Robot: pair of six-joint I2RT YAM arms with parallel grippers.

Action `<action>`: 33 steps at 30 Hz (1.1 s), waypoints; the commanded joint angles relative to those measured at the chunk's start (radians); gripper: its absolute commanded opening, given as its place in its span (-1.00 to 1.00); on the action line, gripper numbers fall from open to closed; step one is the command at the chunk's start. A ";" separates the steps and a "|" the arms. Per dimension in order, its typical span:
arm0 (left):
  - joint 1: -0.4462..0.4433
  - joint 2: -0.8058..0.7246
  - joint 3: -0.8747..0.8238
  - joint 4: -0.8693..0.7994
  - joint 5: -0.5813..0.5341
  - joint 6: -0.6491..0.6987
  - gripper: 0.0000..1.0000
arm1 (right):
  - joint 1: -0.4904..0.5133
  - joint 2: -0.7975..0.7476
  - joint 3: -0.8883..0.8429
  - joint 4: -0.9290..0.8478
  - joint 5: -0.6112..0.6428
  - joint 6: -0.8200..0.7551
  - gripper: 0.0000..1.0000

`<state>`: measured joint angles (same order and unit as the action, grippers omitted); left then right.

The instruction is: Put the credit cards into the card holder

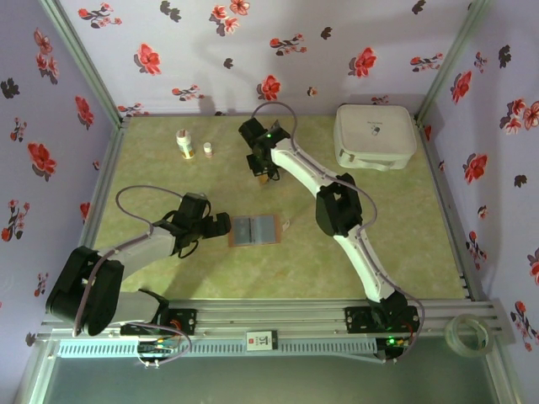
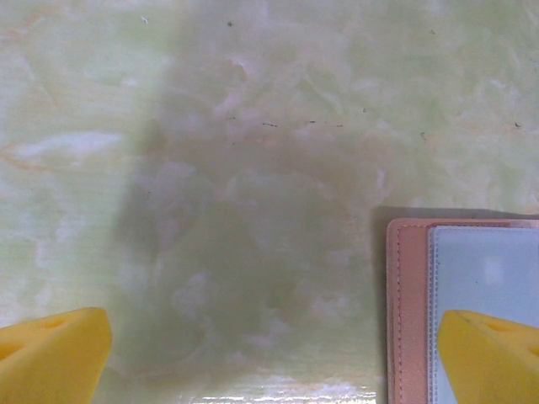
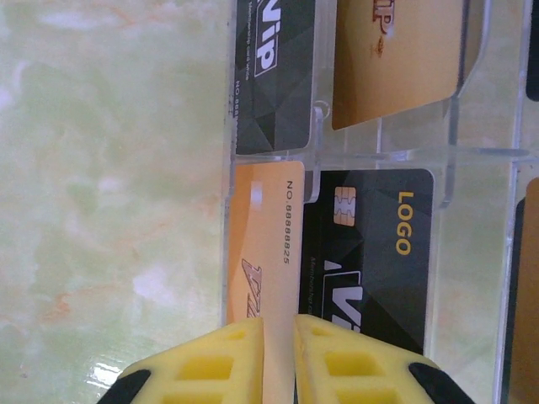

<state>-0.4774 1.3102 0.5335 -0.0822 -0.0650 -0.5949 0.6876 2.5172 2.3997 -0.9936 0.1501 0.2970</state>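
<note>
The right end effector is seen with its yellow fingers nearly pressed together, a narrow slit being left between them. The near end of an orange card is met right at the tips; whether it is pinched or merely approached cannot be told. Just beside it a black card with gold lettering is seated. The other credit cards are kept in further compartments of the clear rack, which is placed at the far middle of the surface.

The left end effector is spread wide and nothing is held in it. It is positioned low beside the card holder, which is laid open and flat near the middle of the surface, well apart from the rack. One finger is seen over the holder's nearest edge, but contact cannot be made out.

Several faults are judged possible. If the orange card is caught only by its edge, it could be twisted out or dropped during the lift. The black card could be dragged along, or the rack tipped, should the fingers be closed off-centre. The holder could be shifted if it is not steadied while a card is pushed into a pocket.
</note>
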 commanded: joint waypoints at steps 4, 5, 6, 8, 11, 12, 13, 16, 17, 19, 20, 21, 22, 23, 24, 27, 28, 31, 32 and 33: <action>0.013 0.006 -0.011 0.009 0.011 0.000 0.99 | 0.006 -0.062 -0.088 0.083 -0.119 0.055 -0.70; 0.012 0.008 -0.011 0.010 0.011 0.001 0.99 | 0.006 -0.072 -0.096 0.092 -0.126 0.059 -0.69; 0.012 0.009 -0.010 0.010 0.011 0.000 0.99 | 0.006 -0.078 -0.099 0.096 -0.131 0.062 -0.69; 0.012 0.011 -0.011 0.012 0.011 0.000 0.99 | 0.005 -0.088 -0.101 0.098 -0.142 0.065 -0.68; 0.012 0.015 -0.011 0.013 0.012 -0.001 0.99 | 0.007 -0.106 -0.104 0.099 -0.146 0.064 -0.68; 0.013 0.015 -0.011 0.013 0.013 -0.002 0.99 | 0.007 -0.112 -0.108 0.104 -0.146 0.061 -0.68; 0.012 0.017 -0.010 0.012 0.016 0.001 0.99 | 0.007 -0.122 -0.115 0.109 -0.146 0.057 -0.67; 0.012 0.015 -0.004 -0.002 0.017 0.006 0.99 | 0.006 -0.146 -0.128 0.113 -0.121 0.046 -0.67; 0.012 0.014 -0.001 -0.007 0.017 0.010 0.99 | 0.006 -0.150 -0.128 0.111 -0.107 0.039 -0.66; 0.014 0.012 0.003 -0.010 0.017 0.012 0.99 | 0.006 -0.152 -0.128 0.104 -0.075 0.031 -0.64; 0.013 0.013 0.004 -0.010 0.017 0.012 0.99 | 0.006 -0.150 -0.125 0.098 -0.062 0.027 -0.61; 0.014 0.014 0.005 -0.010 0.016 0.013 0.99 | 0.006 -0.142 -0.116 0.087 -0.047 0.023 -0.55; 0.014 0.015 0.008 -0.009 0.017 0.011 0.99 | 0.006 -0.133 -0.107 0.073 -0.033 0.018 -0.49; 0.013 0.017 0.010 -0.010 0.016 0.011 0.99 | 0.006 -0.123 -0.094 0.060 -0.026 0.014 -0.45; 0.014 0.020 0.011 -0.010 0.016 0.010 0.99 | 0.006 -0.111 -0.081 0.046 -0.016 0.009 -0.42; 0.014 0.022 0.015 -0.010 0.017 0.010 0.99 | 0.009 -0.078 -0.045 0.010 0.013 -0.010 -0.38; 0.014 0.025 0.016 -0.010 0.017 0.010 0.99 | 0.010 -0.069 -0.035 0.000 0.020 -0.018 -0.38; 0.014 0.026 0.016 -0.010 0.017 0.010 0.99 | 0.014 -0.050 -0.017 -0.013 0.047 -0.037 -0.37; 0.014 0.027 0.019 -0.008 0.017 0.010 0.99 | 0.015 -0.043 -0.009 -0.017 0.051 -0.041 -0.36; 0.014 0.028 0.019 -0.008 0.017 0.010 0.99 | 0.016 -0.037 -0.003 -0.021 0.056 -0.045 -0.36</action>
<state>-0.4767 1.3258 0.5339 -0.0834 -0.0582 -0.5949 0.6941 2.4439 2.3615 -0.9615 0.1555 0.2863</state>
